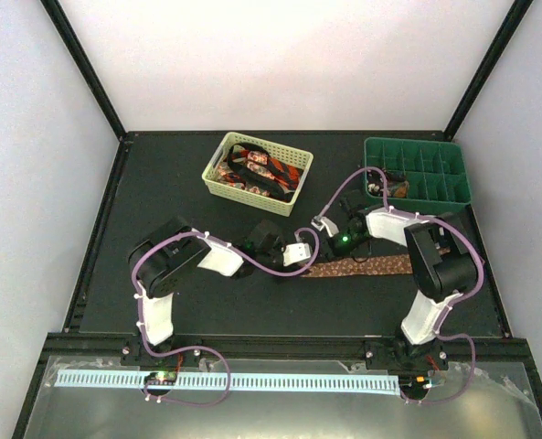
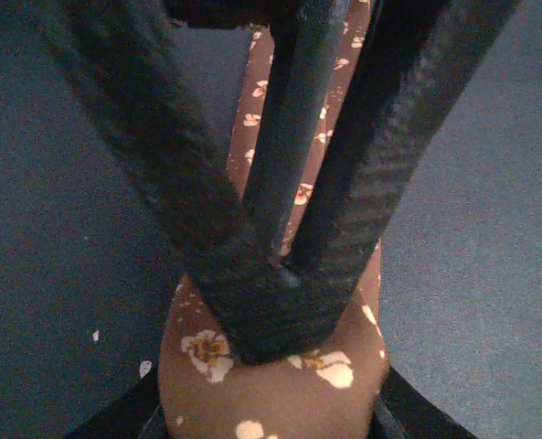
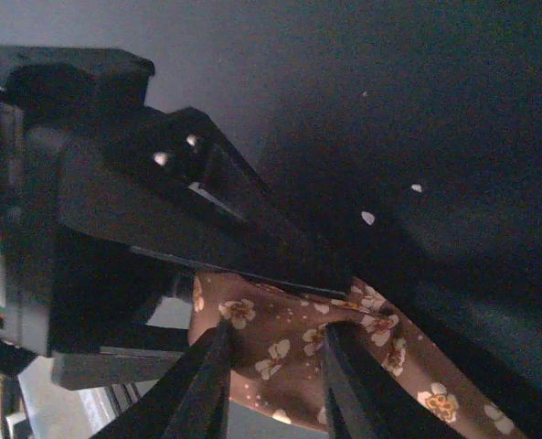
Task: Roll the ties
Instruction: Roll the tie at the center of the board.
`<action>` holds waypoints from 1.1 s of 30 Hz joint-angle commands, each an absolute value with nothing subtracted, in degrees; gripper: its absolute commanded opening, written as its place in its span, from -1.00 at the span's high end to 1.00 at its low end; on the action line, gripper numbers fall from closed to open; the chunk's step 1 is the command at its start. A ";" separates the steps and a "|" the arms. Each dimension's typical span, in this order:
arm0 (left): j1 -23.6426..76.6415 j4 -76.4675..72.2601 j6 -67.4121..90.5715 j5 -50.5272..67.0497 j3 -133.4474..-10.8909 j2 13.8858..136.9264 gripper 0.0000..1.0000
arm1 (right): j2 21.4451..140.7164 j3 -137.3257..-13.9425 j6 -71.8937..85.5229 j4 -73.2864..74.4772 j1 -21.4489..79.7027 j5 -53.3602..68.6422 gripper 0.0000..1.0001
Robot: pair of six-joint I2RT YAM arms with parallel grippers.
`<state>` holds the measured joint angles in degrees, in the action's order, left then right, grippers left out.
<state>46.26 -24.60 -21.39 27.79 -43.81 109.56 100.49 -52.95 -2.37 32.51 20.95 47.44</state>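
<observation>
The brown tie lies flat on the counter in front of the tray, well apart from the basket. Its left end is curled into a small roll, and both hands meet there. The left hand is partly closed, flanking the roll and seemingly pressing it from both sides. The right hand is also partly closed, with a fold of the fabric pinched between its fingers. More ties, red and black, lie heaped in the basket.

The brown tie looks light, thin and limp. It will likely sag and crease, and it may spring loose if let go. Its smooth weave probably slips between hard fingers. A roll like this holds only while it is squeezed, so the best hold is across the roll's flanks. The other hand can guide the flat strip just beside the roll to keep the turns square.

Much is hidden. From above, the two hands cover the roll entirely. In the left wrist view the right hand's fingers block the middle. The left fingertips are cut off at the bottom edge, so real contact is uncertain. The right wrist view is dark. How many turns the roll has cannot be told. A brownish thing in one tray compartment is too small to name.
</observation>
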 commanded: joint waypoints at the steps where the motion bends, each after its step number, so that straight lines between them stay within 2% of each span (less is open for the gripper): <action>1: 47.02 -16.25 -22.97 23.82 -43.39 111.62 0.31 | 101.37 -53.55 -2.73 32.43 22.32 45.56 0.67; 2: 47.02 -16.12 -22.94 23.77 -43.49 111.54 0.31 | 101.15 -53.57 -2.91 32.86 22.32 45.24 0.82; 4: 47.02 -16.13 -22.70 23.49 -43.38 111.38 0.31 | 100.79 -53.42 -3.66 33.88 22.25 44.48 0.96; 15: 47.02 -16.45 -22.52 23.63 -43.19 111.45 0.27 | 99.32 -49.68 -3.02 33.66 18.57 46.35 0.97; 20: 46.79 -18.92 -21.41 24.44 -42.13 110.23 -0.29 | 99.19 -48.98 -2.47 33.00 17.72 45.27 0.97; 23: 46.59 -23.71 -20.92 27.03 -40.07 107.92 -0.52 | 100.53 -48.71 -1.93 32.83 16.47 44.86 0.97; 27: 46.55 -30.45 -21.06 29.82 -38.26 106.09 -0.68 | 101.31 -48.93 -1.15 33.16 15.23 43.53 0.97; 33: 46.49 -38.07 -19.18 33.58 -39.56 110.22 -0.74 | 101.41 -48.64 -0.43 33.81 15.20 44.56 0.97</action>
